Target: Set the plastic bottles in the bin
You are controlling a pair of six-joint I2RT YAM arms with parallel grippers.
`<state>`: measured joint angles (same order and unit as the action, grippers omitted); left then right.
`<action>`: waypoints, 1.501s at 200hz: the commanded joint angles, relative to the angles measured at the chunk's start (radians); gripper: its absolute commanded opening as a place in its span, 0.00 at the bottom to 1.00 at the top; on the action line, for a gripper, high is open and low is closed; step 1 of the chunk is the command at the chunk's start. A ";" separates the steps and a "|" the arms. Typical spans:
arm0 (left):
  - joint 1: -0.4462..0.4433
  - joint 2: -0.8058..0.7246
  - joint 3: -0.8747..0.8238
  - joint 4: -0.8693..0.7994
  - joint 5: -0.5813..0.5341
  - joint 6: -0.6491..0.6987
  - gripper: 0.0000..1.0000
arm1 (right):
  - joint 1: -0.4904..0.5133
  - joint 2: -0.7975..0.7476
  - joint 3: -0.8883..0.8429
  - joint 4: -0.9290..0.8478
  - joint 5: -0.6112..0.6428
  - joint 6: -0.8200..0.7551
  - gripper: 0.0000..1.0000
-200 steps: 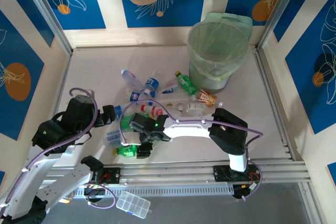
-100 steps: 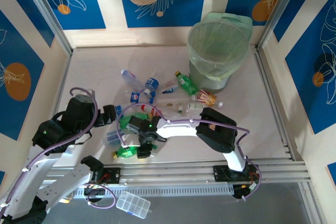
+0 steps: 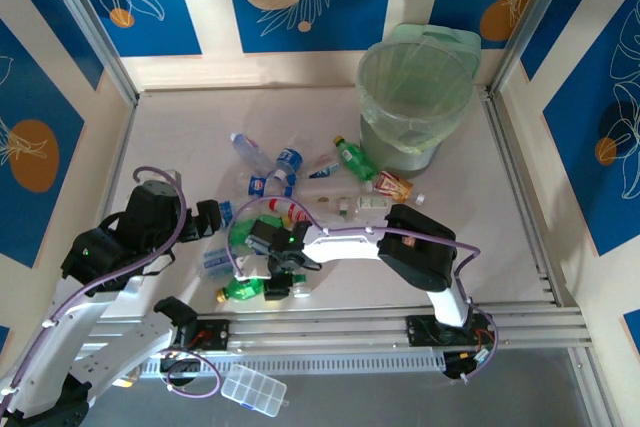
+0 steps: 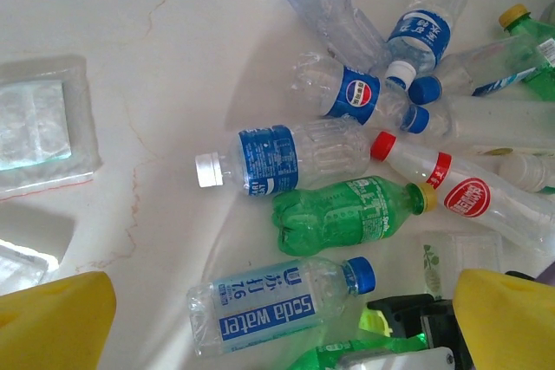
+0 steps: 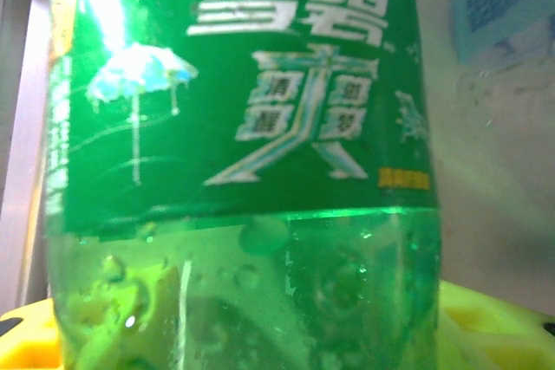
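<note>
My right gripper point(image 3: 278, 269) sits over a green bottle point(image 3: 238, 291) lying at the near edge of the table point(image 3: 180, 137), just in front of the rail. In the right wrist view its green label with white characters stands between my yellow fingers point(image 5: 499, 327). The bottle lies between them, but I cannot tell whether the jaws press on it.

My left gripper point(image 3: 218, 215) hangs spread wide and holds nothing, just left of the plastic bottles point(image 3: 289, 160) heaped mid-table. Below it lie a crushed green bottle point(image 4: 338, 214), a blue-labelled bottle point(image 4: 277, 159) with a white cap, a "Soda water" bottle point(image 4: 277, 305) with a blue cap and a red-capped bottle point(image 4: 460, 190), touching or nearly so.

The bin point(image 3: 395, 132) stands upright at the table's far right, well apart from both grippers.
</note>
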<state>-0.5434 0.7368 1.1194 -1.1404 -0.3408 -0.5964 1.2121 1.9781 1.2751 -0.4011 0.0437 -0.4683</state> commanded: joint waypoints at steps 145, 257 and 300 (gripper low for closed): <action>0.014 -0.007 0.031 0.054 0.063 0.072 0.99 | -0.053 -0.307 -0.120 0.006 -0.054 0.032 0.48; 0.014 0.042 0.121 0.178 0.200 0.138 0.99 | -0.188 -0.642 -0.145 -0.079 0.053 0.127 0.48; 0.014 0.130 0.098 0.207 0.281 0.122 1.00 | -0.331 -0.778 -0.085 -0.103 0.051 0.216 0.48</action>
<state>-0.5392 0.8227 1.2198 -0.9707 -0.1368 -0.4843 0.9474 1.2705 1.1313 -0.4683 0.0872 -0.3210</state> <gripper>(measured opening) 0.999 0.599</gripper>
